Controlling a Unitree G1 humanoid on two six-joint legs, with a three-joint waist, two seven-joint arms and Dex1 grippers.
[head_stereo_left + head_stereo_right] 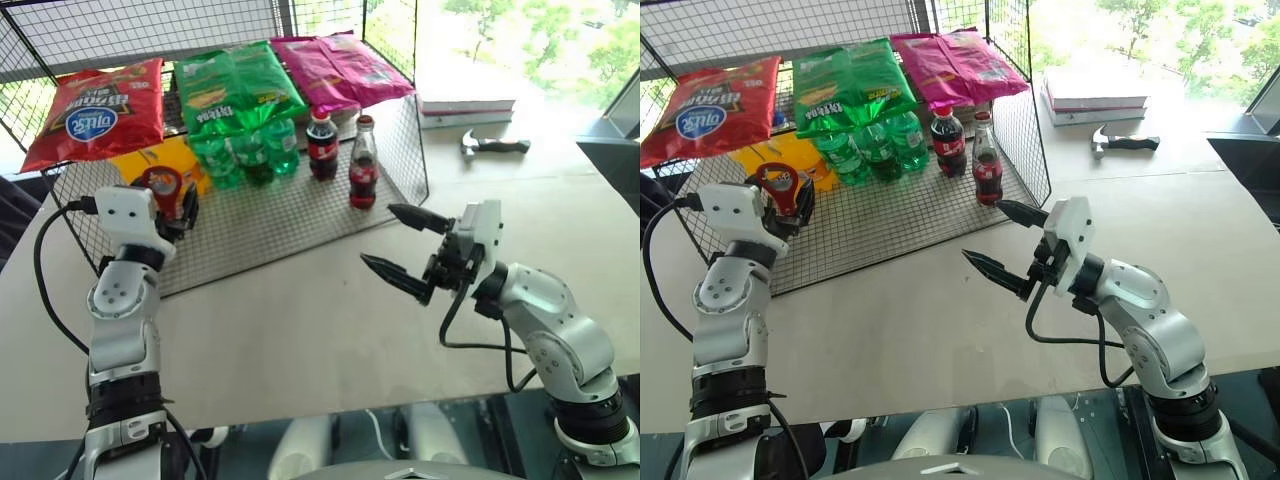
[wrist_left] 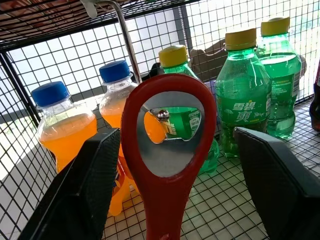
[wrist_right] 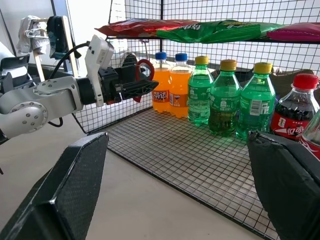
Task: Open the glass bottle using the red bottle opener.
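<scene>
The glass bottle (image 1: 363,165) stands upright on the wire rack floor (image 1: 270,225), near its front right corner and beside a plastic cola bottle (image 1: 322,145). At the rack's left end, the red bottle opener (image 2: 167,150) stands ring-head up between the fingers of my left gripper (image 1: 178,205). The gripper is open, with a gap on each side of the opener, and what holds the opener up is hidden. My right gripper (image 1: 378,235) hovers open over the table in front of the bottle, a short way off, with nothing between its fingers.
Green soda bottles (image 1: 245,150) and orange soda bottles (image 2: 65,135) stand at the back of the rack. Snack bags (image 1: 95,110) lie on its upper shelf. A hammer (image 1: 495,145) and stacked books (image 1: 465,108) lie on the table at the far right.
</scene>
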